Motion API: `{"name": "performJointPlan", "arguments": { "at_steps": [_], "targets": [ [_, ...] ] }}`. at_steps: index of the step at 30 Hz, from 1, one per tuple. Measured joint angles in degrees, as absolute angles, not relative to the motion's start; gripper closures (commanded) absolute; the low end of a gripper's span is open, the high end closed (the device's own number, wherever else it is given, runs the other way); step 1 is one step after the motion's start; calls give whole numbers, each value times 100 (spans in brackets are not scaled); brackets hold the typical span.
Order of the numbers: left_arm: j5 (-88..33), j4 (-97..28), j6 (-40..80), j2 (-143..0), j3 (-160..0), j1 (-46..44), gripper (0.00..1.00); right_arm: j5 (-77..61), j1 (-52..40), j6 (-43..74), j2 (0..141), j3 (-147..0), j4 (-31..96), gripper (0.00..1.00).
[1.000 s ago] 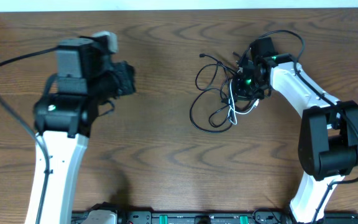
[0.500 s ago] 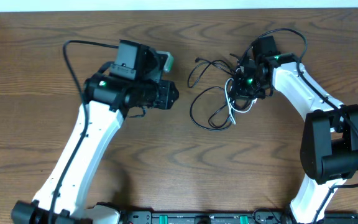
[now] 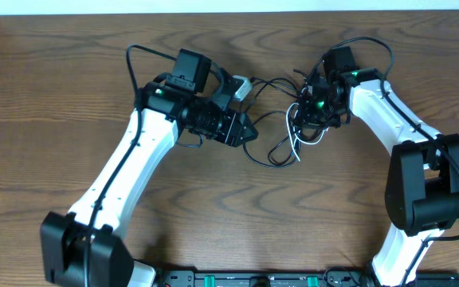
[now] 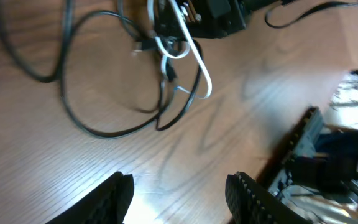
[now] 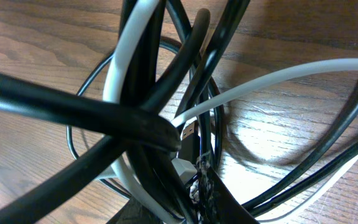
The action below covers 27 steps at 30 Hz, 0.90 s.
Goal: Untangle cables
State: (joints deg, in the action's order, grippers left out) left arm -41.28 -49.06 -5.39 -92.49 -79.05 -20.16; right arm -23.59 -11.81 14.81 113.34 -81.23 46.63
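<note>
While both arms rise from the black rail at the near edge of the table, the work sits toward the far side. The left arm slants across the brown wood toward the middle, and the right arm bends in from the other side, so the two wrists face each other over the cables.

The left pincer stands wide, its two dark fingers well apart with only bare wood between them. It sits just beside the edge of the loose black loops, and I cannot see it touching any cord.

Beyond it the black cords spread in open loops on the table and gather into a knot under the right wrist. The white cord curls through that knot as a short loop over the black strands.

The right pincer is buried in the knot, just opening among the cables. From its own camera, black and white strands crowd together, cross, and run down into the fingers.

Farthest off, a thick black wire arches off the right arm.
</note>
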Motion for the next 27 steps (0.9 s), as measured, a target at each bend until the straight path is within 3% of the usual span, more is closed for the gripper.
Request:
{"name": "performJointPlan", "arguments": {
  "at_steps": [7, 12, 19, 27],
  "targets": [
    [-3175, -3946, 322, -7791, -7087, -2047, 47, -2359, -1181, 1481, 11334, -8123, 4668, 81],
    [-2934, -1964, 1168, -6853, -5295, -2051, 28, -2362, -1181, 1481, 11334, -8119, 4670, 80],
    [-3050, -878, 1326, -7273, -4587, -2403, 13, -2362, -1181, 1481, 11334, -8119, 4661, 79],
    [-3116, -447, 1306, -8178, -4582, -3022, 13, -2362, -1181, 1481, 11334, -8119, 4663, 76]
  ]
}}
